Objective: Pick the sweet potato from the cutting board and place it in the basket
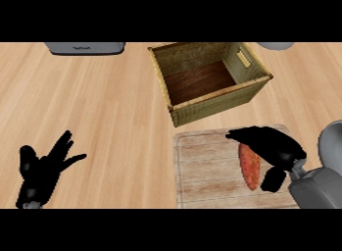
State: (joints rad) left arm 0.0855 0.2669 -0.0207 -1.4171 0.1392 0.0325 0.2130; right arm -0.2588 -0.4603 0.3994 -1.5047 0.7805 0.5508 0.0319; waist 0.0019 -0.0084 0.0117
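An orange sweet potato (250, 167) lies lengthwise on the pale wooden cutting board (206, 171) at the lower right. My right hand (275, 144) is over its far end, with the fingers curled across the top and the thumb (272, 179) down along its right side. The hand hides the potato's upper tip. A square woven basket (202, 110) with a dark wood floor stands just beyond the board, nothing inside it. At the lower left my left hand (44, 169) rests open above the counter, fingers spread.
A grey appliance (85, 47) sits at the far edge, left of the basket. A grey round object (275, 45) shows at the far right corner. Another grey rounded shape (340, 139) stands at the right edge beside the board. Bare wooden counter (94, 108) lies left of the basket.
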